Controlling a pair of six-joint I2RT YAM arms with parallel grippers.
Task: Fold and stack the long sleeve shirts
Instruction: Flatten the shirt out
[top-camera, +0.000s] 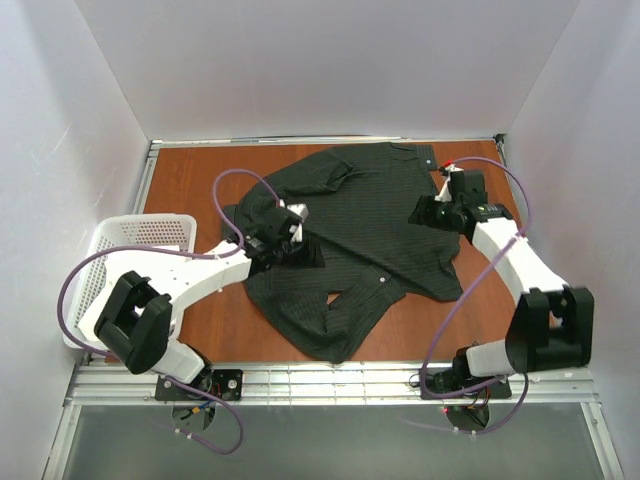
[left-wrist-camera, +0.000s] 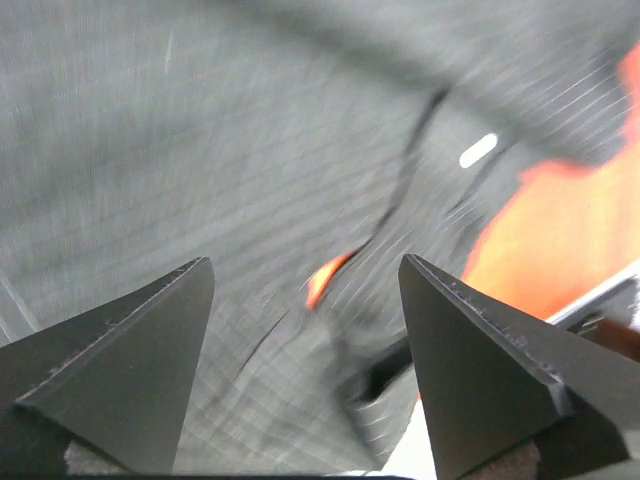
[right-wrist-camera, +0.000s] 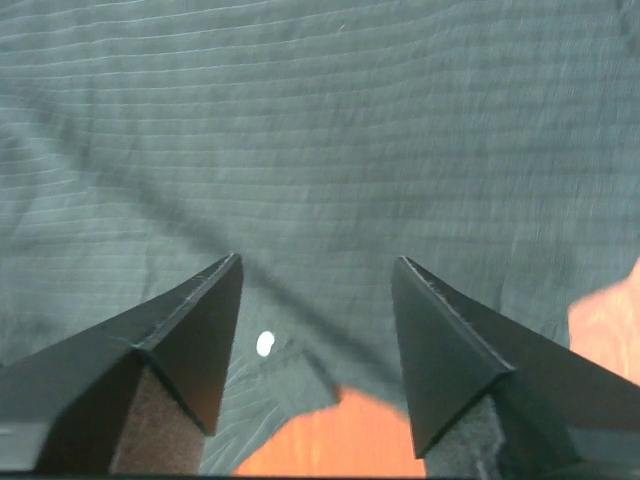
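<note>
The long sleeve shirt (top-camera: 380, 215) lies rumpled across the middle of the desk (top-camera: 185, 180). Its long axis slants from the far right toward the near centre, and the collar seems to be at the far end. The left fingers (left-wrist-camera: 130, 390) and right fingers (right-wrist-camera: 460, 360) hover over opposite sides, spread and holding nothing. Each should pinch a single layer at an edge, then draw outward evenly to flatten the shirt.

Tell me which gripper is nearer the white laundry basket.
The left gripper, over the pinstriped shirt on the white basket's side; the right gripper is at the shirt's opposite edge.
</note>
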